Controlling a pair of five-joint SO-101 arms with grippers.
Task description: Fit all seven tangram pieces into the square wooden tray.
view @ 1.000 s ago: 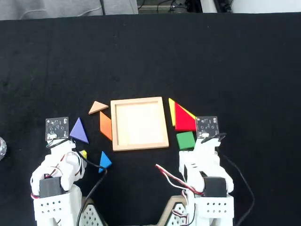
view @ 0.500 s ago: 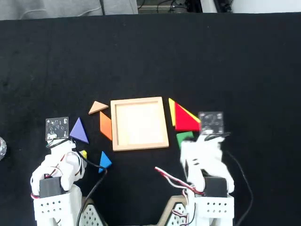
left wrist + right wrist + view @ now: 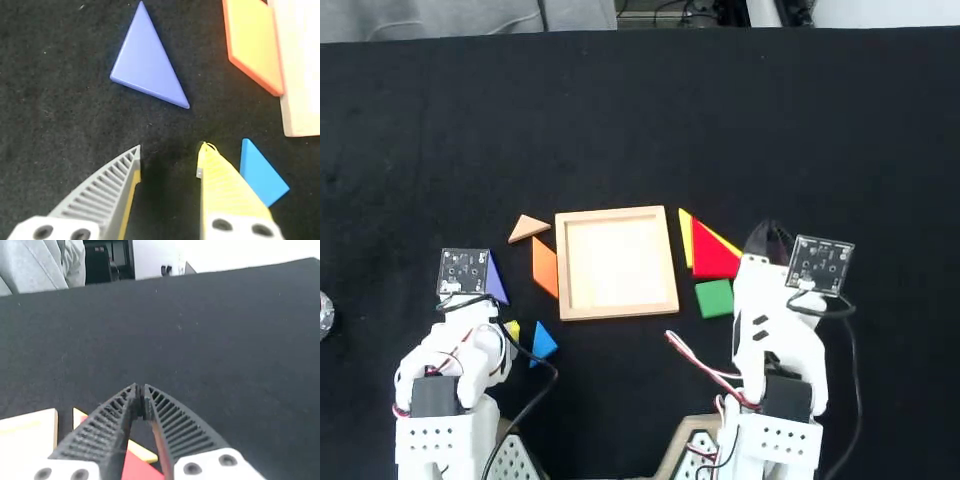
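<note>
Square wooden tray [image 3: 616, 214] sits mid-table; left gripper [image 3: 170, 146], jaws apart, hangs near the purple triangle [image 3: 147, 65] beside it; right gripper [image 3: 140, 388], pinched together on nothing, hovers by the red triangle [image 3: 712, 258] opposite.

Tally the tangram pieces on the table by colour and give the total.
Orange: 2, the orange triangle and the orange parallelogram
Purple: 1, the purple triangle
Blue: 1, the blue triangle
Yellow: 1, the yellow triangle
Red: 1, the red triangle
Green: 1, the green square
Total: 7
</note>
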